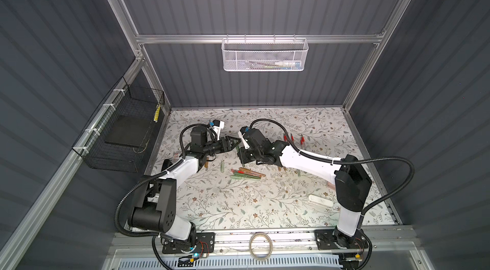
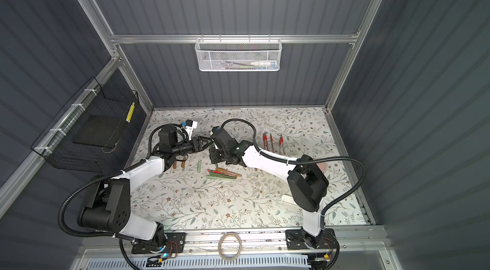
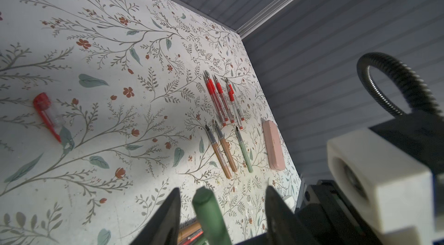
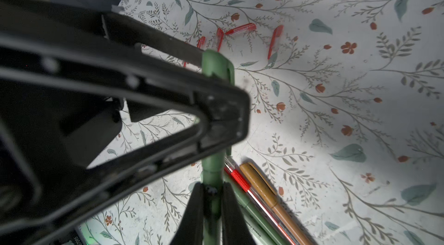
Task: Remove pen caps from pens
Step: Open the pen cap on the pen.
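My right hand (image 4: pixel 212 187) is pinched tight on the barrel of the dark green pen (image 4: pixel 211 171), holding it off the tabletop (image 1: pixel 212 202) at mid-frame in both top views. My left hand (image 3: pixel 222 189) straddles its capped end, fingers apart and not closed on it.

No brand, label or sign readable in both top views or in the left wrist view. Lower left corner of the right wrist view: small digits on a dark surface (image 4: pixel 75 240), perhaps ending in 005, blurred. Faint print on the olive pen (image 4: pixel 255 228), lower middle, not readable.
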`<action>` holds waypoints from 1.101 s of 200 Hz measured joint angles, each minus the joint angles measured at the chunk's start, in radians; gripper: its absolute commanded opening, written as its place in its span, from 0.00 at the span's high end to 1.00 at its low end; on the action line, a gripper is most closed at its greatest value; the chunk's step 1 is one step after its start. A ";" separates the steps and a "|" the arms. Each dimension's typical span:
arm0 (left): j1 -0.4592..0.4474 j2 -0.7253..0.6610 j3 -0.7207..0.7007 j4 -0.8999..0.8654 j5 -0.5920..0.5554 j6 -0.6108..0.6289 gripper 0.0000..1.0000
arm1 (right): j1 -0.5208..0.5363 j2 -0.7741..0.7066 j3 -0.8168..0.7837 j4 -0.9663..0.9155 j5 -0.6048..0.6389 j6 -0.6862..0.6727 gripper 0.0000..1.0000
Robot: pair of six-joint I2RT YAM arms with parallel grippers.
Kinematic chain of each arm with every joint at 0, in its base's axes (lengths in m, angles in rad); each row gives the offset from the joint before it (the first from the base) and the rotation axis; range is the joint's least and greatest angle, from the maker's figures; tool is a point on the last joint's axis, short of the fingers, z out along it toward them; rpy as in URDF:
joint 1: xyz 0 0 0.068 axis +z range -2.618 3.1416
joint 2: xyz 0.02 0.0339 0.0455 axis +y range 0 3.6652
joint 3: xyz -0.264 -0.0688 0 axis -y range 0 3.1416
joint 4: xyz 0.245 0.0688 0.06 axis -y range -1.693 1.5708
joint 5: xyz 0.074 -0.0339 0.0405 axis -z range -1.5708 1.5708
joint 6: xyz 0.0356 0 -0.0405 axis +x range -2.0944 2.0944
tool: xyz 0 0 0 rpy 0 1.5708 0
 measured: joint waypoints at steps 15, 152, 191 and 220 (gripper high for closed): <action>0.000 0.000 0.006 0.000 -0.011 0.006 0.61 | 0.005 0.000 0.005 0.001 -0.006 0.000 1.00; 0.006 -0.021 0.013 -0.032 -0.043 0.013 1.00 | 0.015 0.026 0.028 0.037 -0.022 0.003 0.83; 0.014 -0.021 0.013 -0.042 -0.052 0.009 1.00 | 0.013 0.026 0.018 0.060 -0.039 0.011 0.77; 0.019 -0.021 0.013 -0.042 -0.061 0.008 1.00 | 0.011 0.027 0.017 0.070 -0.058 0.017 0.74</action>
